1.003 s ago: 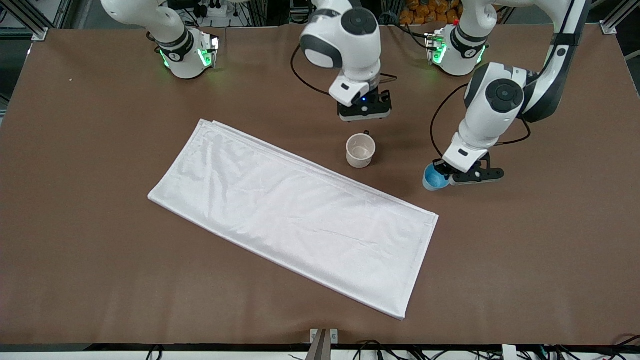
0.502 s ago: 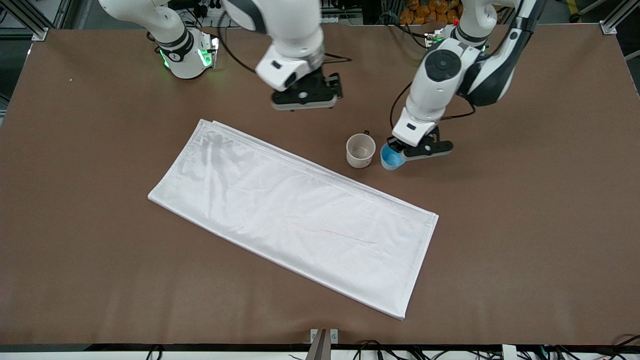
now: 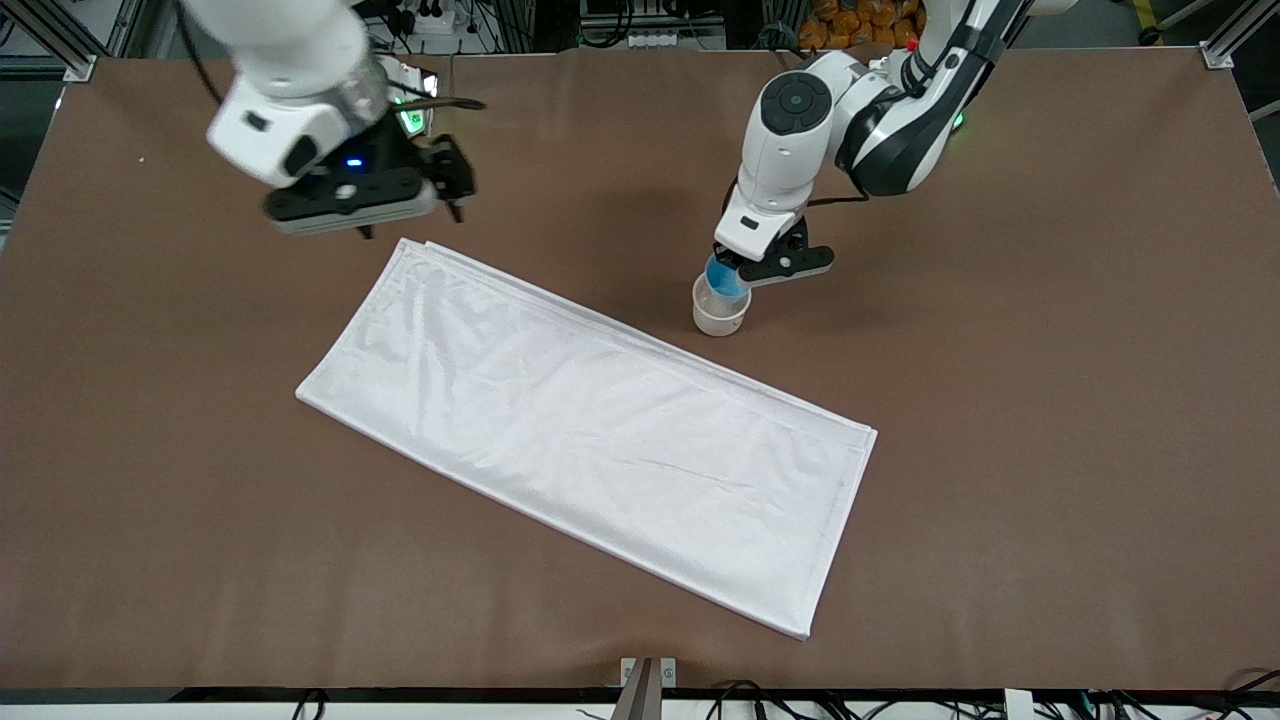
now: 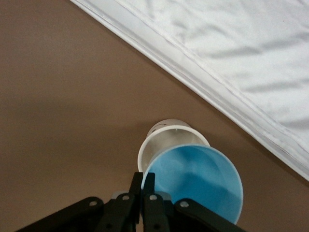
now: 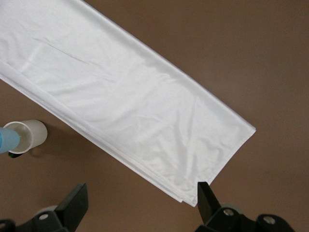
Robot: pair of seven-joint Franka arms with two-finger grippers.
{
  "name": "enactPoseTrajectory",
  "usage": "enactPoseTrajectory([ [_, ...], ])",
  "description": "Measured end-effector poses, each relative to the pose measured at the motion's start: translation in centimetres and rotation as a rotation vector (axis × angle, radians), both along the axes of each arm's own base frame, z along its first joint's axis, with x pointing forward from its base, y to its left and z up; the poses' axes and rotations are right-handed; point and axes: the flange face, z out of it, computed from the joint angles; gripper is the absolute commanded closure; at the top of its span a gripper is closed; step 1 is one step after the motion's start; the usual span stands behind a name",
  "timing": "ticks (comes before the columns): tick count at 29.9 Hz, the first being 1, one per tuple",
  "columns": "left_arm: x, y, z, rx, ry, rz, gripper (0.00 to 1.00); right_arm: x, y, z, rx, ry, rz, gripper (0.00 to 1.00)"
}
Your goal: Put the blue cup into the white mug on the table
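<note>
My left gripper (image 3: 742,270) is shut on the rim of the blue cup (image 3: 727,279) and holds it just over the mouth of the white mug (image 3: 720,318), which stands on the brown table (image 3: 1050,400). In the left wrist view the fingers (image 4: 136,187) pinch the blue cup's (image 4: 198,179) rim, with the mug (image 4: 161,145) right under it. My right gripper (image 3: 410,205) is open and empty, up over the table near the cloth's corner at the right arm's end. The right wrist view shows the mug (image 5: 33,135) and the cup (image 5: 8,138) off to one side.
A white rectangular cloth (image 3: 590,425) lies diagonally across the middle of the table, its long edge close to the mug. It also fills much of the right wrist view (image 5: 125,101) and shows in the left wrist view (image 4: 231,53).
My left gripper carried the blue cup through the air from beside the mug to just over the mug's mouth. My right gripper moved away from the mug toward the right arm's end.
</note>
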Motion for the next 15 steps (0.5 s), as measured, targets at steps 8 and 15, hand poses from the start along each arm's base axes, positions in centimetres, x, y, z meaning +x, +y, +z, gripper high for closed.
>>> enactPoseTrajectory([
  [8, 0.8, -0.2, -2.5, 0.017, 0.035, -0.011, 0.76, 2.3, -11.2, 0.9, 0.041, 0.017, -0.002, 0.0],
  [15, 2.9, -0.4, -2.6, 0.0, 0.035, 0.006, 0.0, 3.1, -19.2, 0.0, 0.032, 0.036, -0.088, 0.0],
])
